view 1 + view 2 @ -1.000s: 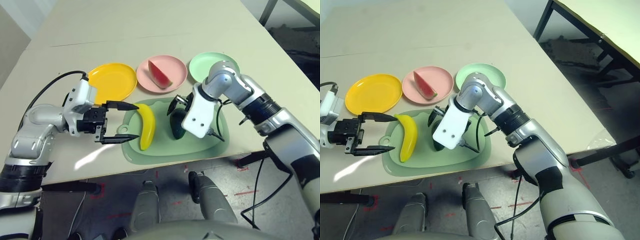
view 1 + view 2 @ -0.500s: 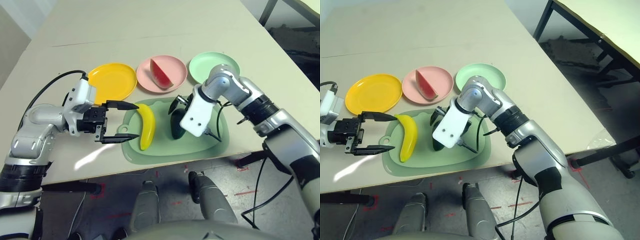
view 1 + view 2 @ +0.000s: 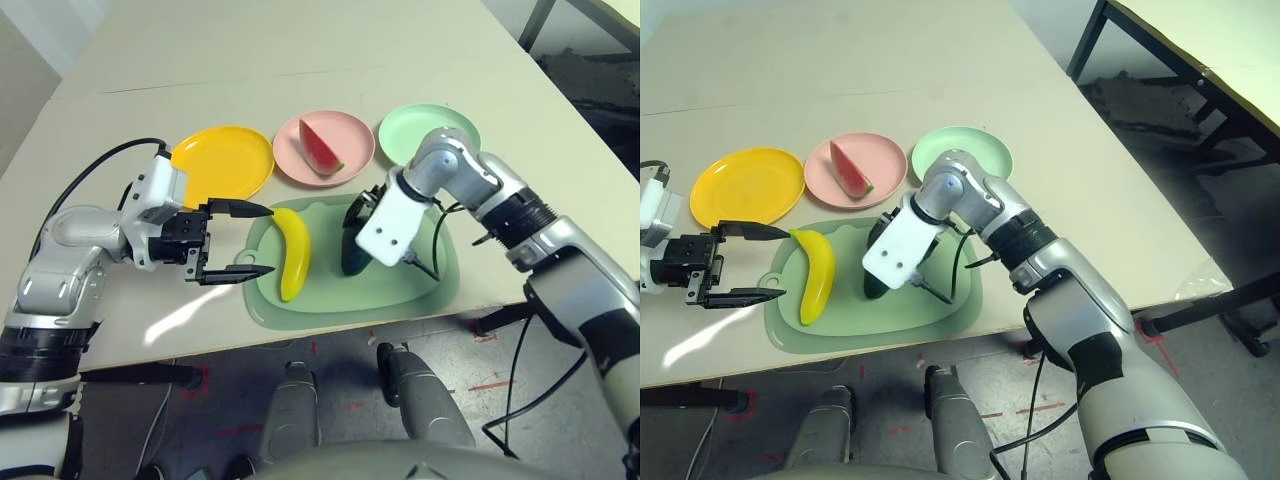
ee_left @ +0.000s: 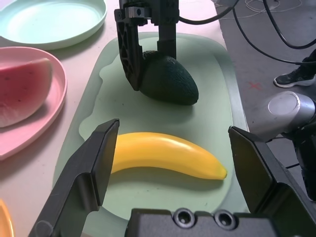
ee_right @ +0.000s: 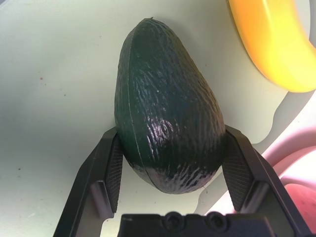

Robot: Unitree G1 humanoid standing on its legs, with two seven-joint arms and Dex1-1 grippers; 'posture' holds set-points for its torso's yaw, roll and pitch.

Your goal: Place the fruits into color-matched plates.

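left gripper [image 3: 240, 242]: jaws wide apart, holding nothing; sits over the table [image 3: 300, 50] at the left edge of the mat, fingertips pointing at the banana.
yellow plate [image 3: 225, 160]: far-left plate, nothing on it, just behind the left gripper.
banana [image 3: 292, 252]: lies flat on the left half of the pale green mat [image 3: 400, 290], curved, lengthwise front to back. In the left wrist view it lies between the two open fingers, not touched.
pink plate [image 3: 350, 140]: middle of the row, watermelon wedge [image 3: 320, 150] resting on it, red flesh up.
avocado [image 5: 165, 103]: on the mat, right of the banana, apart from it. Fat end between the right fingers, narrow end pointing away.
right gripper [image 5: 168, 163]: jaws closed onto the avocado, both pads touching its sides; it rests on the mat or just above it, can't tell which.
mint green plate [image 3: 430, 125]: rightmost, bare, behind the right forearm.
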